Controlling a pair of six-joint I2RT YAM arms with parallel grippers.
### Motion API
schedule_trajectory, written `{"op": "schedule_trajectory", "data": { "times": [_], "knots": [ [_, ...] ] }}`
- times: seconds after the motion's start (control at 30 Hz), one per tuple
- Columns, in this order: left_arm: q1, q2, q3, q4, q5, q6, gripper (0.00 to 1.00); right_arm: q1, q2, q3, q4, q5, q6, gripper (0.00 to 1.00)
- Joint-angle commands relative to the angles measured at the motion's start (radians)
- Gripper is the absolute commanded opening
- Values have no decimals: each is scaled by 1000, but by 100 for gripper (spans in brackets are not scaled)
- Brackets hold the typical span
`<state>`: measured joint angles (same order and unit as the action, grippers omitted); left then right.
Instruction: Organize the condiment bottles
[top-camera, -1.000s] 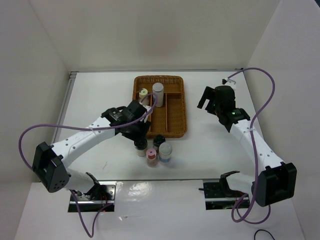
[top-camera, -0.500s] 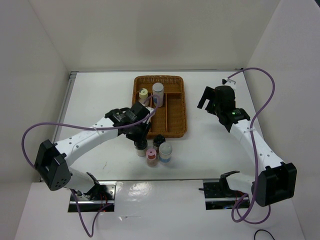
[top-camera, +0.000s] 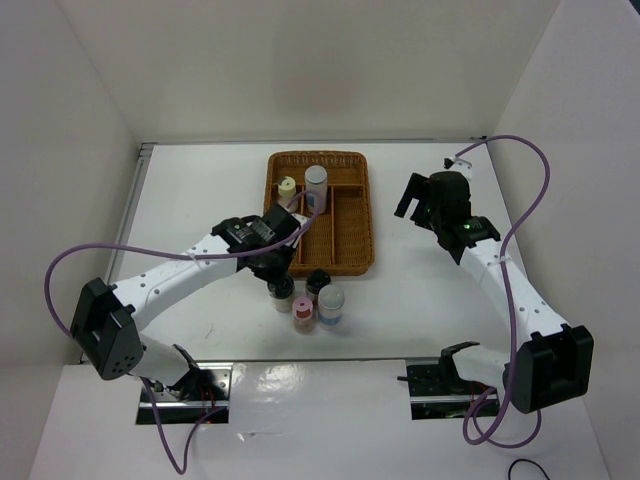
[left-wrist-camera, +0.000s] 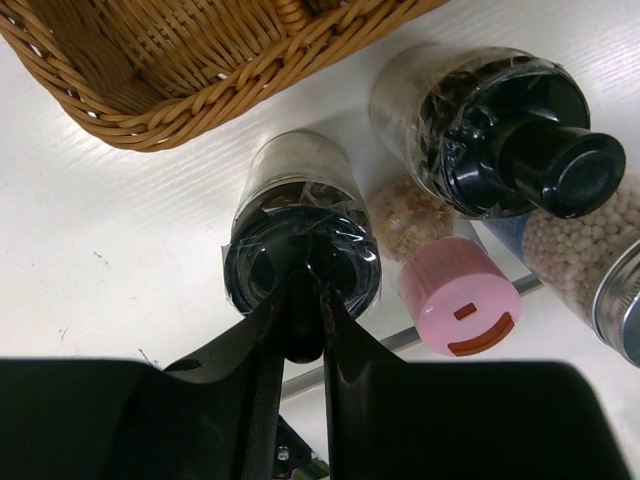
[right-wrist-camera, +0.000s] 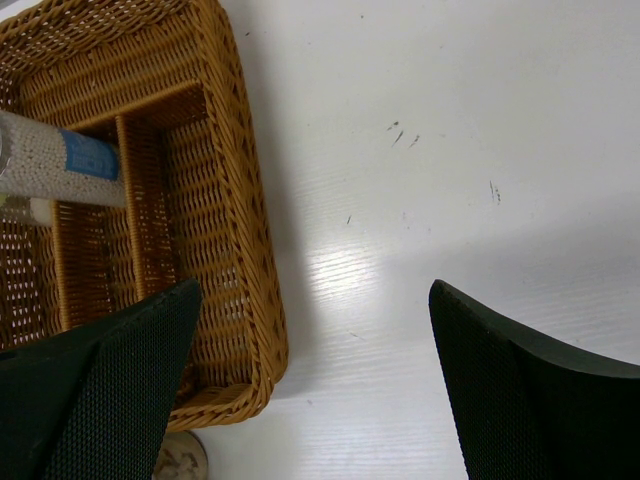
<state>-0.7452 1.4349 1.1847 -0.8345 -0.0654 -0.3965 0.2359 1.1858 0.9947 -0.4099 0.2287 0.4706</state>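
Cream bottle and white bottle stand upright side by side in the far left part of the basket; from above I cannot tell which compartments they occupy. Four more stand on the table just off the basket's near edge, packed close: a black bottle, a second black bottle, a pink bottle and a grey bottle. My left gripper sits right over the black bottle, and my right gripper hangs well off to the basket's right. On the left wrist camera I see the left gripper with its fingers drawn almost together, pinching the small knob atop the black bottle. The second black bottle, the pink bottle and the grey bottle crowd to its right, and the basket corner lies just beyond. On the right wrist camera the right gripper stands spread wide over bare table with nothing between its fingers; the basket lies to one side, the white bottle inside it.
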Motion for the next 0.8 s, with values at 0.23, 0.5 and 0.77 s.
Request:
{"op": "schedule_trajectory", "data": {
  "times": [0.23,0.5,0.77],
  "knots": [
    [-5,-18,90,-84,-42,-16,18,2,-22,5,10,12,-12,98],
    [-5,-39,317,-253,-82,-16,18,2,-12,5,10,12,-12,98],
    [-5,25,522,-299,-223,-7,18,2,-3,5,28,-6,-21,98]
  ]
}}
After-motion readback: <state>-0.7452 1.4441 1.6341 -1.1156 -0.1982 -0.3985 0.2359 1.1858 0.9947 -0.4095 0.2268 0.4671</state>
